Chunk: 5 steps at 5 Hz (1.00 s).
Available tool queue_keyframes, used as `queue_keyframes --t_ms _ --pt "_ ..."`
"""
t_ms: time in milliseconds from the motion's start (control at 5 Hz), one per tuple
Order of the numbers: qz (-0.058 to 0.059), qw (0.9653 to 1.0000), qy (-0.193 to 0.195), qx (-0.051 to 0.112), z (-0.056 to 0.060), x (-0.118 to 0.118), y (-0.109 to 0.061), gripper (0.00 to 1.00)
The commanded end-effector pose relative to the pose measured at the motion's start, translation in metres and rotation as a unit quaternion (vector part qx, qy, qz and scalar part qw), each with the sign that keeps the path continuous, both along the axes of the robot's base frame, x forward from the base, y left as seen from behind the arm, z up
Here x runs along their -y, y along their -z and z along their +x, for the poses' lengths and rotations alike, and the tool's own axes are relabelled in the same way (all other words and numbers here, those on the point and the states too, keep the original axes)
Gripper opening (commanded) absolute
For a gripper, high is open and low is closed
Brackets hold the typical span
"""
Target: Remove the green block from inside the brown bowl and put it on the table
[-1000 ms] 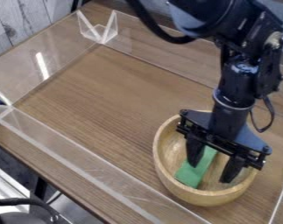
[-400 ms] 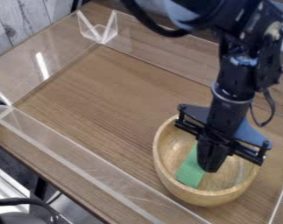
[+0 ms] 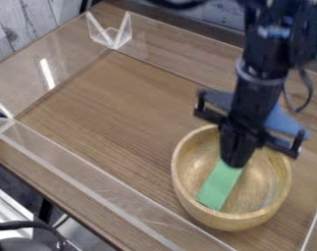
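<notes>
Since a second ago our gripper [image 3: 239,157] has closed its fingers and risen; then it straddled the green block [image 3: 223,185] low in the brown bowl [image 3: 235,183], and now its tips hang above the bowl's hollow. From the single camera view we see the fingers pressed together into one dark column pointing straight down. The block's upper end meets the fingertips, but we cannot tell whether it is pinched or merely behind them. It slants inside the bowl, lower end near the front wall. The bowl sits on the table [image 3: 115,108], close to the front acrylic wall [image 3: 82,172].
</notes>
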<state>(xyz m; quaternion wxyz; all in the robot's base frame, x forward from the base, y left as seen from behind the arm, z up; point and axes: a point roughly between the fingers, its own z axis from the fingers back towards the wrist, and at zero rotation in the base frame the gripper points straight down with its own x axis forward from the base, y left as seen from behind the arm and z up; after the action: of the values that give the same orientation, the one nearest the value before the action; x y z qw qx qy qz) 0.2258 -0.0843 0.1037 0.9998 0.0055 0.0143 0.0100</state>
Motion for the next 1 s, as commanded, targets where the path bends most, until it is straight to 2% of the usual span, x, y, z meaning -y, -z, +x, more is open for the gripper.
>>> queue_keyframes --t_ms 0,200,400,600,800 --pt "-0.004 0.9989 -0.005 0.046 0.014 -0.004 -0.039 0.0" --pt "-0.003 0.9983 -0.008 0.058 0.02 -0.009 -0.058 0.0" --pt "0.0 0.999 -0.006 0.044 0.011 -0.012 -0.035 1.0" --pt "0.0 0.9995 -0.002 0.032 0.004 -0.014 -0.015 0.0" --pt "0.0 0.9994 -0.001 0.034 0.004 -0.014 -0.016 0.0"
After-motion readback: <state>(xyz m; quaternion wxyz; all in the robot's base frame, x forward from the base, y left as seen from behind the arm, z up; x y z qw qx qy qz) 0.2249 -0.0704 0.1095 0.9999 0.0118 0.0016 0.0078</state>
